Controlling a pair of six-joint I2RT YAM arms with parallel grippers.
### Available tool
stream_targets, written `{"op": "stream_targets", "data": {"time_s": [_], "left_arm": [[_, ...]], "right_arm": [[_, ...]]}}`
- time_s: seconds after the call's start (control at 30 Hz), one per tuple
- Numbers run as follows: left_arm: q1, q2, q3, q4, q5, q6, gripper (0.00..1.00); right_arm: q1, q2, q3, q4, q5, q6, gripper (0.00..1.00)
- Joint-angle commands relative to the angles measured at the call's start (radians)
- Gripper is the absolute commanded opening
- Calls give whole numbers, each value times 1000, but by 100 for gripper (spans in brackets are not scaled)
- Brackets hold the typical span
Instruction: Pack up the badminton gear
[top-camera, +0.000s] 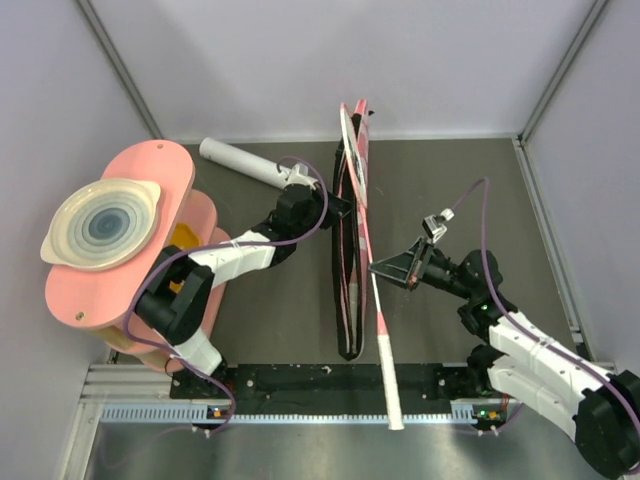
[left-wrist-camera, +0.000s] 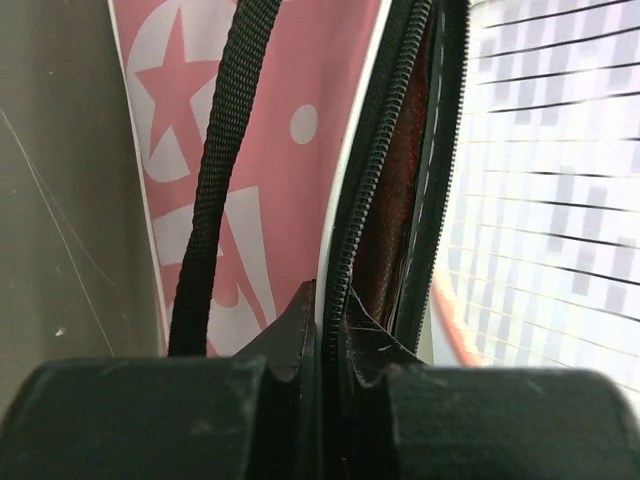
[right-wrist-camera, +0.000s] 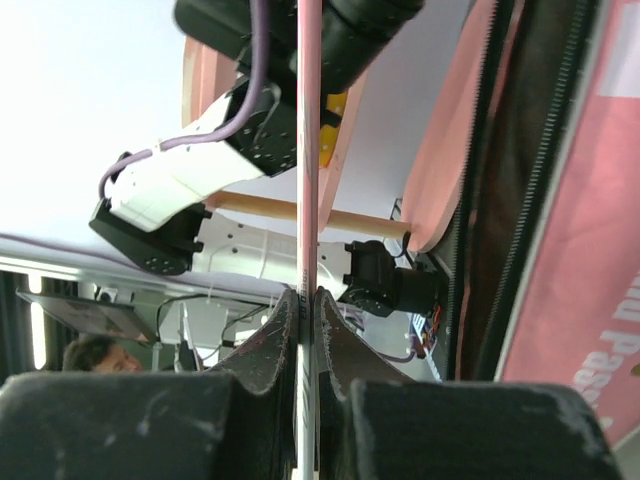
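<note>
The pink bag stands on its edge in the middle of the table, its black zipper side up. My left gripper is shut on the bag's zipper edge, and the pink starred side shows to the left of it. A pink-framed racket slants across the bag, head at the far end by the bag's opening, white handle toward the near edge. Its strings fill the right of the left wrist view. My right gripper is shut on the racket's thin shaft.
A long white tube lies at the back left, behind the left arm. Pink rounded boards carrying a white ringed dish stand at the left edge. Grey walls close in the back and both sides.
</note>
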Motion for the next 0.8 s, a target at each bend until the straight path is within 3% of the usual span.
{"op": "stream_targets", "data": {"time_s": [0.0, 0.2, 0.57, 0.77], "left_arm": [[-7, 9, 33, 139, -19, -16, 0], [-13, 32, 33, 163, -36, -15, 0], [-21, 32, 41, 176, -51, -28, 0], [-27, 38, 41, 188, -51, -28, 0]], "right_arm": [[-1, -50, 101, 45, -34, -40, 0], [1, -51, 94, 37, -25, -29, 0], [-1, 47, -86, 296, 34, 137, 0], [1, 41, -94, 318, 28, 149, 0]]}}
